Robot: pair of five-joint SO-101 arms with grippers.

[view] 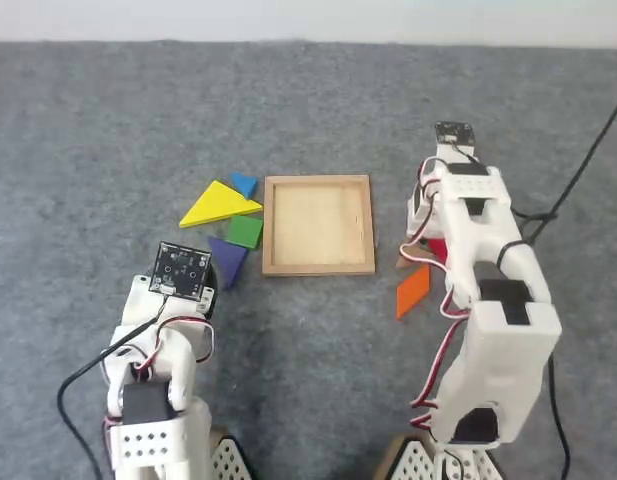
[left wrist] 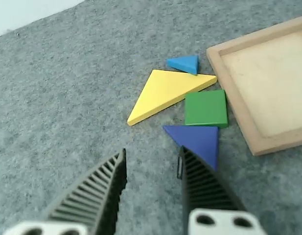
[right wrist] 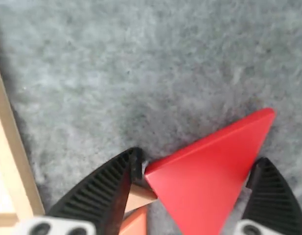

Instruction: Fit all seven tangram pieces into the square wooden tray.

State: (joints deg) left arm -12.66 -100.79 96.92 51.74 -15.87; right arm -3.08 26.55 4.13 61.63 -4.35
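**Right fingers on the red triangle; tray bare**

- My right gripper [right wrist: 198,164] is spread wide with the red triangle [right wrist: 209,181] between the two fingers. One finger meets a corner, the other an edge. Not yet a grip, though I can't tell whether the piece has left the carpet.
- A tan piece [right wrist: 138,196] pokes out just under that corner, touching the red. The orange parallelogram [view: 413,290] lies just beside it, on my side of the tray.
- The wooden tray [view: 318,268] sits between my two arms with nothing in it.
- My left gripper [left wrist: 152,154] hangs over the grey carpet, fingers parted and holding nothing. The dark blue triangle [left wrist: 197,142] is just ahead of them.
- Beyond that lie the green square [left wrist: 206,107], the yellow triangle [left wrist: 165,90] and the small blue triangle [left wrist: 184,63], all bunched against the tray's outer rim.

How I'd handle this step:
- A corner contact is a poor hold and the piece could pivot, so keep it level and go slowly.
- Close the fingers, then rise straight up so the tan piece isn't dragged along.
- Clear the rim fully before crossing.
- Seat the red's square corner into a tray corner, short sides flush to the walls, then let go low.
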